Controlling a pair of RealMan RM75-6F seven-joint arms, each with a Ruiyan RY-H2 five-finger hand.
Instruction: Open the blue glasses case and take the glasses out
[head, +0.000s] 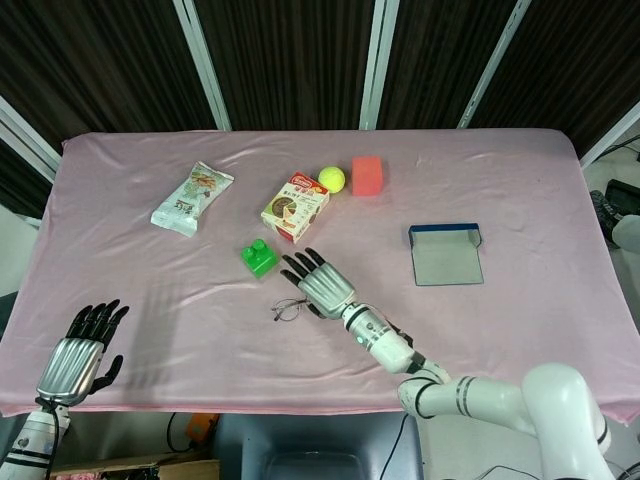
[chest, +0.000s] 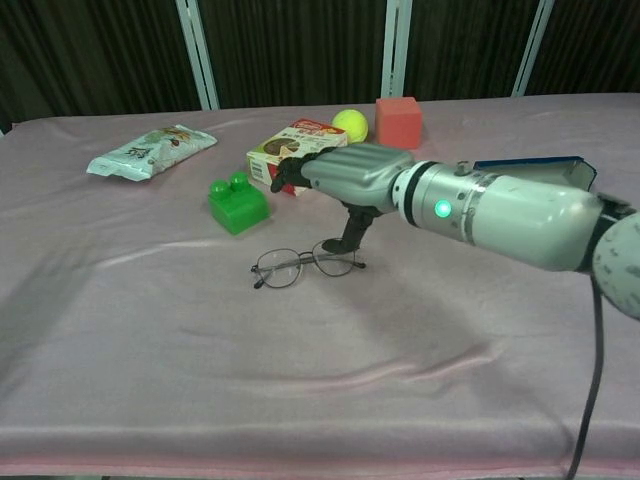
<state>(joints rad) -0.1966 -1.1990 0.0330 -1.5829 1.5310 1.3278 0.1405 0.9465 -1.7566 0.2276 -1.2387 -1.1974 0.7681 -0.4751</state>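
The thin-rimmed glasses (head: 290, 308) (chest: 305, 265) lie flat on the pink cloth, just in front of the green block. My right hand (head: 322, 283) (chest: 350, 175) hovers over their right end with fingers stretched out and apart; only the thumb points down beside the right lens, and nothing is pinched. The blue glasses case (head: 445, 253) lies open and empty at the right; in the chest view only its rim (chest: 530, 163) shows behind my forearm. My left hand (head: 75, 360) rests at the near left table edge, fingers apart, holding nothing.
A green block (head: 259, 257) stands just left of the right hand. Behind it are a snack box (head: 295, 207), a tennis ball (head: 332, 179) and a red cube (head: 367, 175). A snack packet (head: 192, 198) lies at the back left.
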